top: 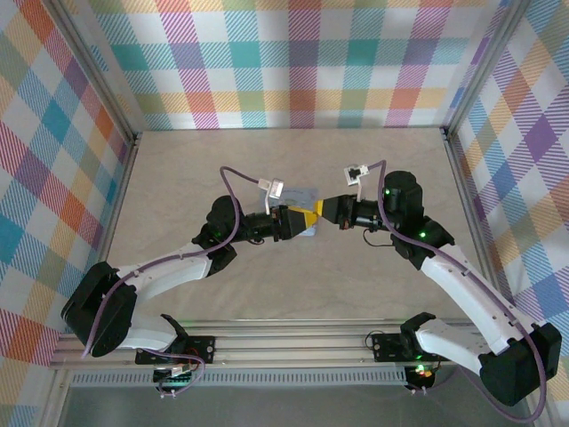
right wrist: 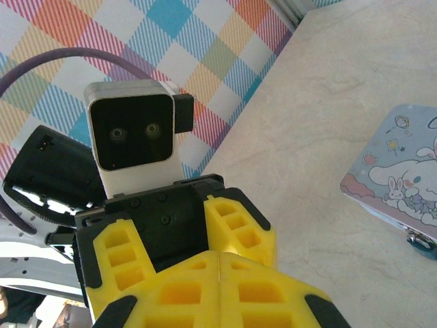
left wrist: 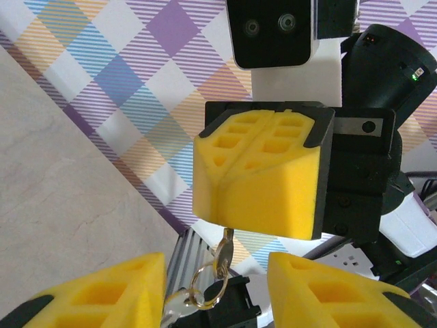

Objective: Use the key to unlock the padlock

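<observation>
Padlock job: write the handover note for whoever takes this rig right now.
Right gripper: jaws shut on the thin grey metal key, with its wire ring hanging below.
Left gripper: jaws open on either side of that ring, gripping nothing.
Small dark bluish padlock: at the edge of the pale blue cartoon-printed tin, with neither gripper on it.
Done: key is in hand.
Left: hold the padlock, insert the key, turn it.

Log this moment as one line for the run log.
right gripper: shut on key | left gripper: open, key ring between its fingers | tin: flat on table
</observation>
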